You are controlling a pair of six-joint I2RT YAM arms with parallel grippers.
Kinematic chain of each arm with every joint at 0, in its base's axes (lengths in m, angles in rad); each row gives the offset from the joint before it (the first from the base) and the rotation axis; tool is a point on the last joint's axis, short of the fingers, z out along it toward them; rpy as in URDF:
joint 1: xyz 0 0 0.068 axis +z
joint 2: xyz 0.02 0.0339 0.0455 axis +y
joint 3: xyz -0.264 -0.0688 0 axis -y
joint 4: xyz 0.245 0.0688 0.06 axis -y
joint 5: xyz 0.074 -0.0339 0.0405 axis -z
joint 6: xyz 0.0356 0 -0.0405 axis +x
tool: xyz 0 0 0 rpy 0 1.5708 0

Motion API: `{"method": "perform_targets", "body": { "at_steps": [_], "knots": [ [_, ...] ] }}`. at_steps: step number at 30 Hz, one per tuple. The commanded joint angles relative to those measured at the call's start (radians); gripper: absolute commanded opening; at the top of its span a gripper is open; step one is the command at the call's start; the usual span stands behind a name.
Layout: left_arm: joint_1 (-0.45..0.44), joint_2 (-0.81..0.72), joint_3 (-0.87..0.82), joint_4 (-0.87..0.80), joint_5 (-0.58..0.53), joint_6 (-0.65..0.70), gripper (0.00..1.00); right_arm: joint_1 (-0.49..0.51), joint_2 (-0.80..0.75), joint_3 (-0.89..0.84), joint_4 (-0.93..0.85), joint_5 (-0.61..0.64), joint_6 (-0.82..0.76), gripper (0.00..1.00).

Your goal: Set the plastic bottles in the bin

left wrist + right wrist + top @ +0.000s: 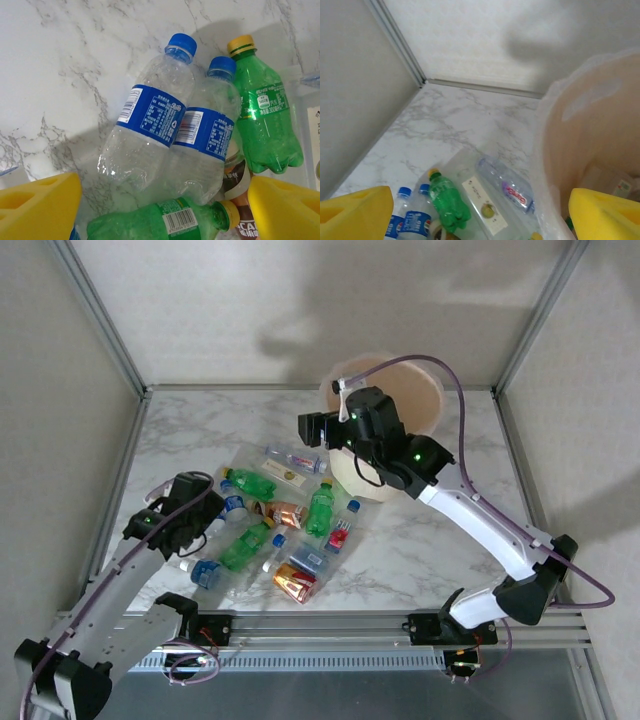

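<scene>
Several plastic bottles lie in a heap mid-table: green ones (320, 508), copper-labelled ones (297, 582) and clear ones (293, 458). The pale peach bin (420, 405) with its thin bag stands behind them at the back right. My left gripper (200, 505) hovers open over the heap's left side. Below it lie two clear blue-capped bottles (150, 125), with a green bottle (160, 220) lying crosswise between the yellow fingers (40, 205). My right gripper (312, 428) hangs open and empty beside the bin's (590, 130) left rim, above a clear bottle (507, 187).
Grey walls with metal frame posts close the table at left, back and right. A metal rail with both arm bases runs along the near edge. Bare marble lies right of the heap (420, 540) and at the back left (200, 430). Pale shapes lie in the bin's bottom (620, 187).
</scene>
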Motion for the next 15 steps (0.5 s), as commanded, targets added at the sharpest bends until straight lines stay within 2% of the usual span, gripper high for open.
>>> {"method": "perform_targets", "body": {
  "at_steps": [1, 6, 8, 11, 15],
  "knots": [
    [0.000, -0.008, 0.040, -0.208, -0.005, -0.239, 0.86, 0.003, -0.041, -0.055, 0.040, 0.063, 0.023, 0.92],
    [-0.044, 0.022, 0.044, -0.305, 0.050, -0.242, 0.84, 0.003, -0.037, -0.086, 0.042, 0.079, 0.042, 0.92],
    [-0.044, 0.043, 0.072, -0.315, 0.015, -0.219, 0.85, 0.004, -0.037, -0.096, 0.052, 0.012, 0.039, 0.92],
    [-0.040, 0.108, 0.175, -0.228, -0.079, -0.144, 0.87, 0.035, -0.043, -0.135, 0.098, -0.177, 0.002, 0.91],
    [-0.009, 0.285, 0.329, -0.024, -0.117, 0.079, 0.88, 0.173, -0.012, -0.162, 0.100, -0.228, -0.037, 0.92]
  ]
}}
